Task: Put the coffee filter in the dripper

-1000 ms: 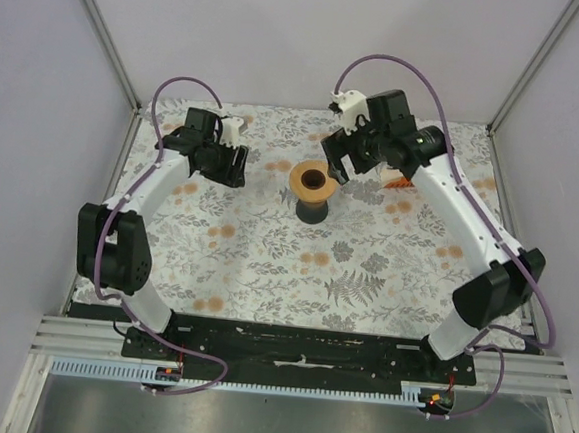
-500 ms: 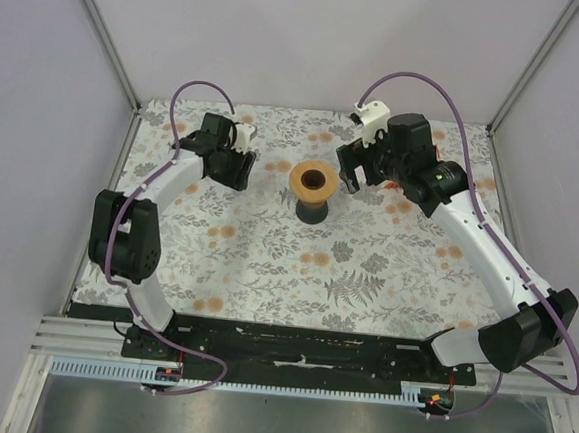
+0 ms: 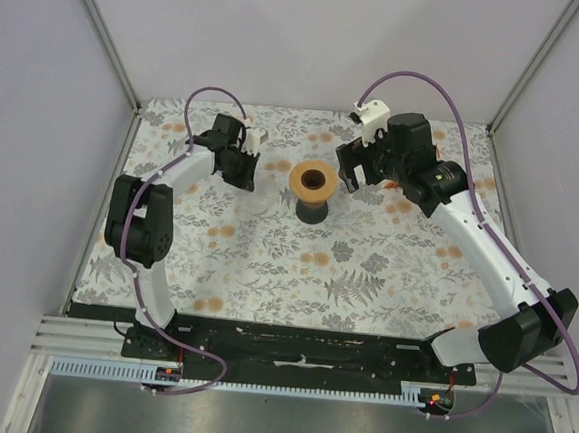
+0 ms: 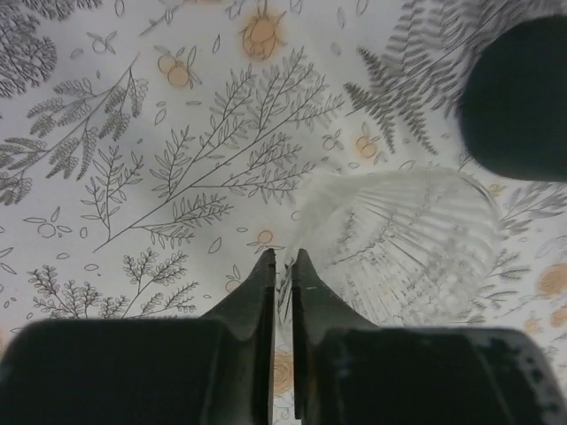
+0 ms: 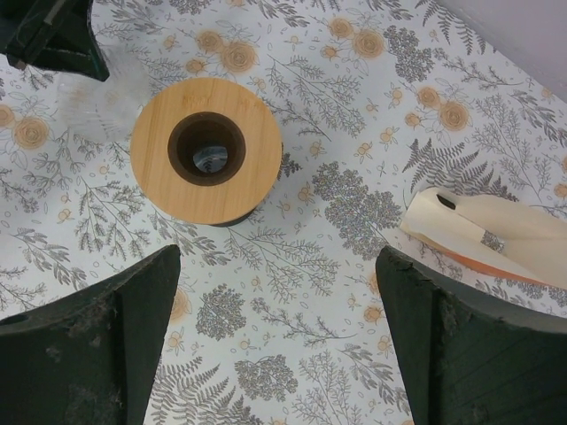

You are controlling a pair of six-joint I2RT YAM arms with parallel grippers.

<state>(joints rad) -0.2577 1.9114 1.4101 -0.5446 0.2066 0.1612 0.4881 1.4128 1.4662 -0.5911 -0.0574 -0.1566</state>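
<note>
Since the coffee filter [image 4: 399, 239] looks like thin, limp, almost weightless pleated paper, take it by the rim with a light pinch. It lies just left of the dripper [image 3: 312, 183], and the left gripper [image 4: 283, 258] is nipped onto its edge. Just right of the dripper, the right gripper [image 5: 276, 257] gapes wide, holding nothing.

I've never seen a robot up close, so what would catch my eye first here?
The orange-brown dripper stands mid-table on the flowered cloth. Left of it, the left pincer nips the edge of the white ribbed coffee filter; the right pincer hangs wide open.
</note>
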